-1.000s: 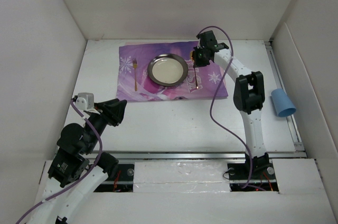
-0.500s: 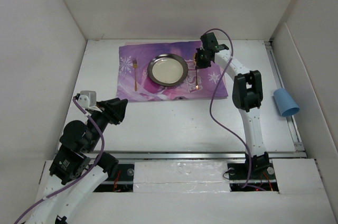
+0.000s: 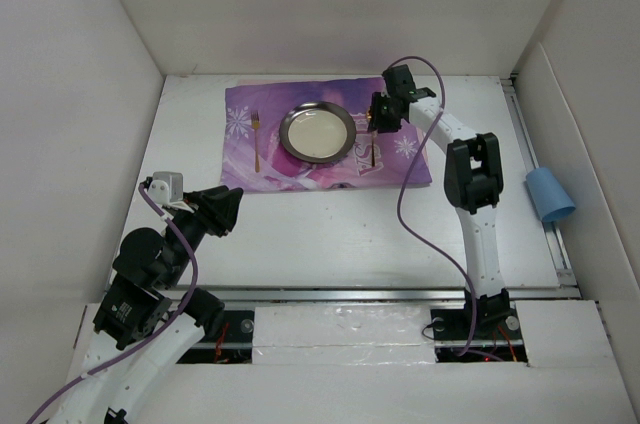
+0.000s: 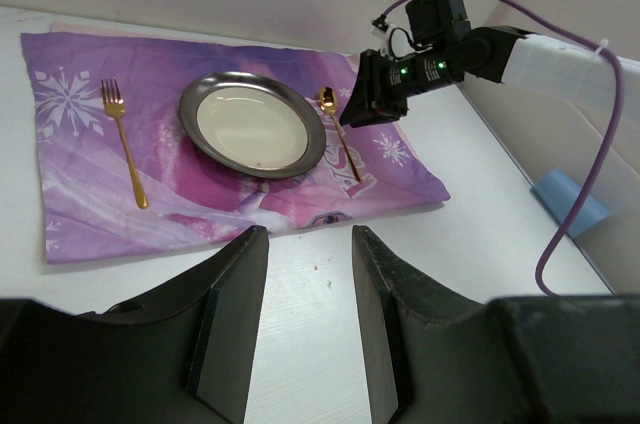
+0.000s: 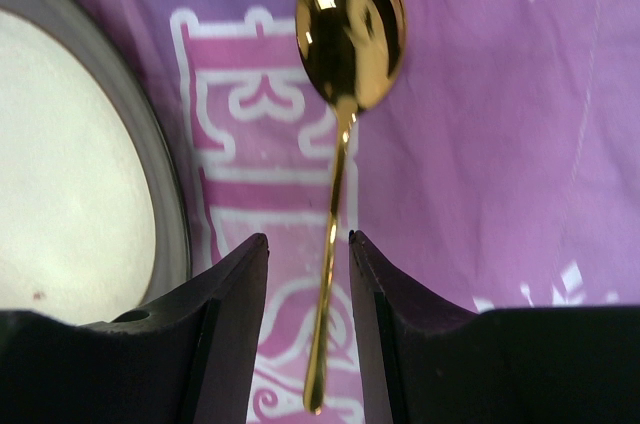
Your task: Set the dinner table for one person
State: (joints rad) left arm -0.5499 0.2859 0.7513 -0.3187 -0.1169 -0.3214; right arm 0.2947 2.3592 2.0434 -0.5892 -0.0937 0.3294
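Right claw (image 3: 378, 116) hovered released above spoon (image 5: 349, 19); spoon lay right of plate (image 3: 318, 132) on mat (image 3: 300, 176), fork (image 3: 256, 139) left, per place-setting custom. Left claw (image 4: 308, 234) released, empty, over tabletop (image 3: 330, 234).

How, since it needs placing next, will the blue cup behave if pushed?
It will probably roll: the blue cup lies on its side and seems tapered, so its path would likely curve. It looks thin and light, so it may skid, or dent if squeezed.

You're in a robotics lab cell: bare white panels (image 3: 90, 74) box in the dinner table (image 3: 330, 234), with 2 cabled arms (image 3: 478, 234) bolted along its near rail (image 3: 340, 294).
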